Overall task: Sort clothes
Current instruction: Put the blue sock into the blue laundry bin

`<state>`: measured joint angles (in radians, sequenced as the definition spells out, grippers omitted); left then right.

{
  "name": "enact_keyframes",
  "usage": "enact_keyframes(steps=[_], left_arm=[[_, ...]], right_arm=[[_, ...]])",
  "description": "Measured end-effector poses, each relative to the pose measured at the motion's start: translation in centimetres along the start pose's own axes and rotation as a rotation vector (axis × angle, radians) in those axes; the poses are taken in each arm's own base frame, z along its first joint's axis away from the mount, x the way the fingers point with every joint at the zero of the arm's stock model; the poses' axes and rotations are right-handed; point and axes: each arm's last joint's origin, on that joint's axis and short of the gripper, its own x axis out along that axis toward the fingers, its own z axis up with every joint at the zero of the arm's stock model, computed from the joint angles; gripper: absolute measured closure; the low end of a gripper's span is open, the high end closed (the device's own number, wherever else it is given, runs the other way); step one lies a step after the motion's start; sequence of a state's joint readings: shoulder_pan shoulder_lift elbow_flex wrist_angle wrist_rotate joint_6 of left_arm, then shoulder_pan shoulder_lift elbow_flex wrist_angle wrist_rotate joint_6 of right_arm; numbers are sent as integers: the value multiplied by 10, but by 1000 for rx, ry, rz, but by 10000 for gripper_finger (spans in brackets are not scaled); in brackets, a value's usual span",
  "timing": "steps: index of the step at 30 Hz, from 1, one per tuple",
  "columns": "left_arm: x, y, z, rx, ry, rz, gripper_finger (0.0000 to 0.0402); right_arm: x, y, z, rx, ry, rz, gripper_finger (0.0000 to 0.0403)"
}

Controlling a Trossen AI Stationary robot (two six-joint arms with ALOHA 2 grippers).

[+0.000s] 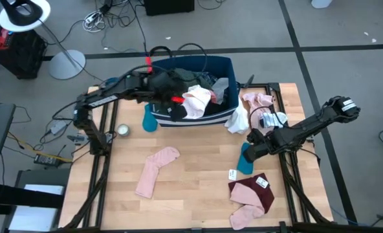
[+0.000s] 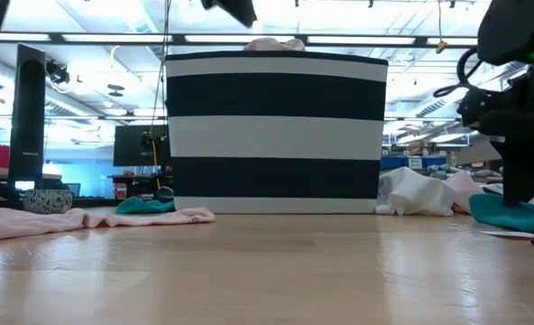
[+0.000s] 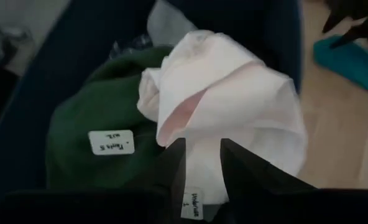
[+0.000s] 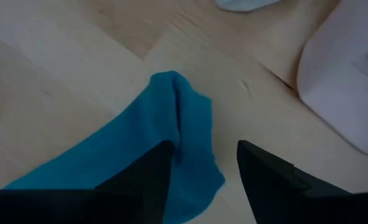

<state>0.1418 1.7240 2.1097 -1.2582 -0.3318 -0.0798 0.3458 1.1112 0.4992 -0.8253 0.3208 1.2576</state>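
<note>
Over the dark blue striped bin (image 1: 225,65) at the table's far edge, we see the left gripper (image 3: 202,163) hanging with its jaws parted above a pale pink garment (image 3: 234,106), which lies loose on dark green pants (image 3: 91,124) inside the bin. On the right side, the right gripper (image 4: 202,171) straddles a teal sock (image 4: 165,149) with its jaws spread, not yet pinching it. A pink sock (image 1: 156,169) and a maroon piece (image 1: 253,191) lie apart on the wooden table (image 1: 198,162).
</note>
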Motion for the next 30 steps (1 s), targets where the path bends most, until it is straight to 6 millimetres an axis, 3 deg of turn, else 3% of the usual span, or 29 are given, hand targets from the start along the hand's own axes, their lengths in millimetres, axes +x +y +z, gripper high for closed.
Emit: enact_keyframes(steps=[3, 7, 11, 15, 19, 23, 30], left_arm=[[-20, -8, -9, 3, -75, -21, 296], [-33, -22, -34, -8, -134, -63, 296], [-40, -33, -70, -60, -166, -83, 296], [-41, -44, -115, -104, -185, -133, 296], [-44, -49, -156, -169, -271, -220, 296], [-39, -51, -191, -209, -327, -298, 296], [-6, -58, -238, -222, -348, -331, 296]], right_arm=[[4, 1, 0, -9, 8, -27, 245], [10, 3, 0, -37, 15, -52, 298], [11, 4, 2, -48, 17, -57, 380], [-3, 6, 8, -40, 3, -39, 389], [-32, 9, 17, -55, -43, -53, 397], [-74, 11, 31, -74, -106, -78, 398], [-160, 4, 60, -87, -249, -105, 400]])
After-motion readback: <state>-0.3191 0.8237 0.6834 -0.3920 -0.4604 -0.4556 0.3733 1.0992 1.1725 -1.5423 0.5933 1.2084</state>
